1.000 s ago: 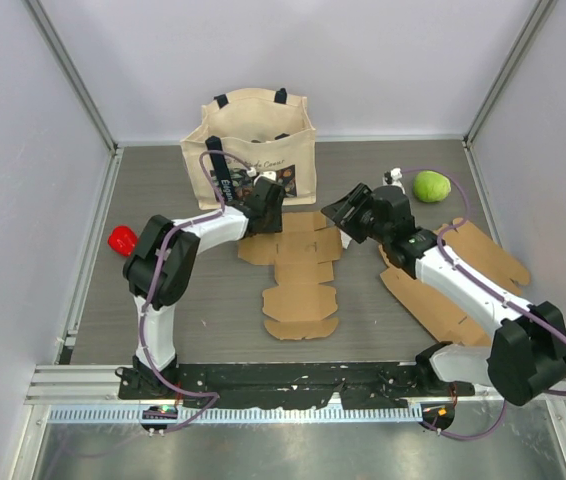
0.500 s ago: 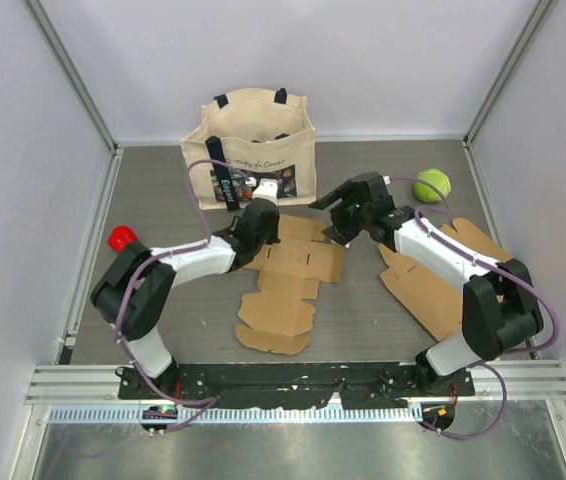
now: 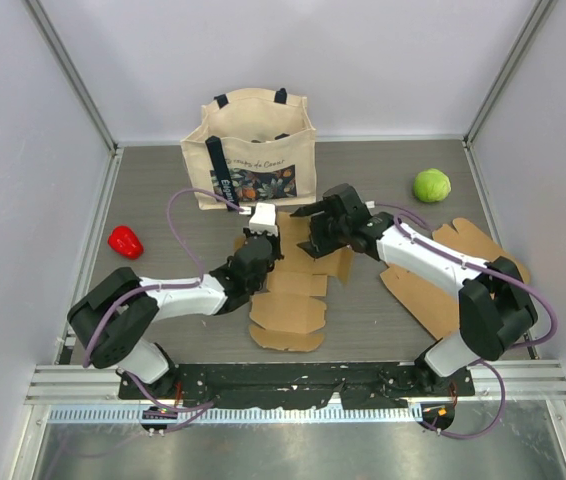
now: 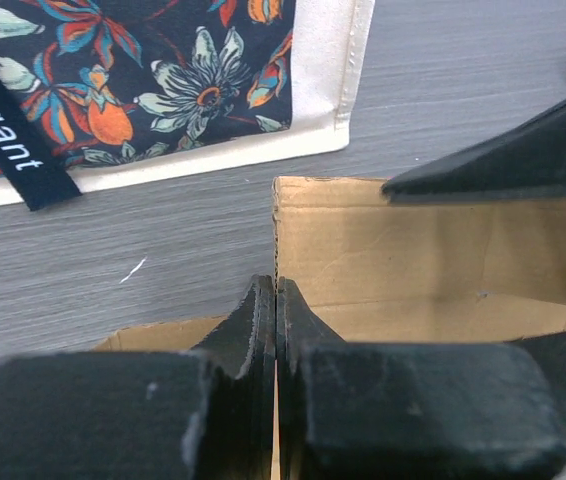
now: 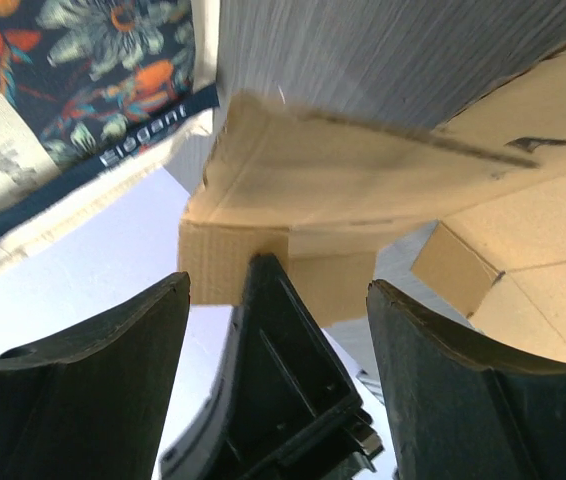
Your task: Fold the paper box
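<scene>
A: Left gripper [image 4: 276, 300]: jaws clamped together, nipping the edge of a raised brown flap [image 4: 413, 240].

B: Confirmed. The flap belongs to the paper box [image 3: 288, 318], a flat die-cut cardboard blank. Most panels lie flat on the table [image 3: 163, 200]; the far end is lifted.

A: Right gripper [image 3: 310, 230]: jaws spread wide, nothing between them. It faces the lifted flap from the right. One of its fingers [image 4: 503, 160] hangs just over the flap's top edge. Contact: cannot tell.

B: Position of the blank: centre of the table, between the two arms. Its near panels run back under the left wrist.

A: Surroundings: a floral tote bag [image 3: 253, 140] stands just beyond the flap. A second cardboard blank [image 3: 443, 290] lies flat under the right arm. A green ball [image 3: 431, 186] sits far right, a red object [image 3: 124, 240] far left, both well apart from the box.
</scene>
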{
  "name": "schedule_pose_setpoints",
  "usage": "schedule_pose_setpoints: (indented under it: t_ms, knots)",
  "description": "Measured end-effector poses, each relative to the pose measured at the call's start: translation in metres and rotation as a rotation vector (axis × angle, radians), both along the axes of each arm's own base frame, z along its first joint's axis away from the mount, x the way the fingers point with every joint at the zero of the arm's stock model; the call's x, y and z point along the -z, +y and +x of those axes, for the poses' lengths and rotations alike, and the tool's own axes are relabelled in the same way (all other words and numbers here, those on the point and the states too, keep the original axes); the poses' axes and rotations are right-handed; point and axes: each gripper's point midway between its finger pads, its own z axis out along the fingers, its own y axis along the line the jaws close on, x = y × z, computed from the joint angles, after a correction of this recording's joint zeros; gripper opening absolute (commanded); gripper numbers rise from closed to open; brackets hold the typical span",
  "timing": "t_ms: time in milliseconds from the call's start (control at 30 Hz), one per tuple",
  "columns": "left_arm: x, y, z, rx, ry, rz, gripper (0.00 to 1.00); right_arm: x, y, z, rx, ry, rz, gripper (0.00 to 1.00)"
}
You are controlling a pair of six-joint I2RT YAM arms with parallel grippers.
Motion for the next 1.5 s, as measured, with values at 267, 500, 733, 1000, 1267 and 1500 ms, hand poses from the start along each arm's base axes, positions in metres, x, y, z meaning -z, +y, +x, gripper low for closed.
schedule_pose_setpoints:
  t_ms: [267,500,733,1000,1267,1500]
  knots:
    - [-0.007,0.006,-0.010,-0.015,-0.112,0.009,0.00,-0.007,-0.014,0.016,0.142,0.016,-0.020,0.77]
    - [-0.031,0.001,-0.017,0.009,-0.230,0.002,0.00,-0.018,-0.005,0.030,0.160,0.010,0.002,0.77]
    - [-0.043,0.000,-0.023,0.023,-0.317,0.031,0.00,-0.002,-0.007,0.027,0.167,0.057,-0.027,0.63]
    - [-0.035,-0.002,-0.025,0.035,-0.342,0.094,0.00,0.000,-0.008,0.027,0.168,0.066,-0.028,0.45]
    - [-0.032,-0.001,-0.027,0.030,-0.345,0.107,0.15,-0.001,-0.008,0.029,0.182,0.068,-0.009,0.13]
    - [-0.020,0.005,-0.039,0.026,-0.314,0.103,0.65,0.006,-0.007,0.027,0.182,0.076,0.013,0.01]
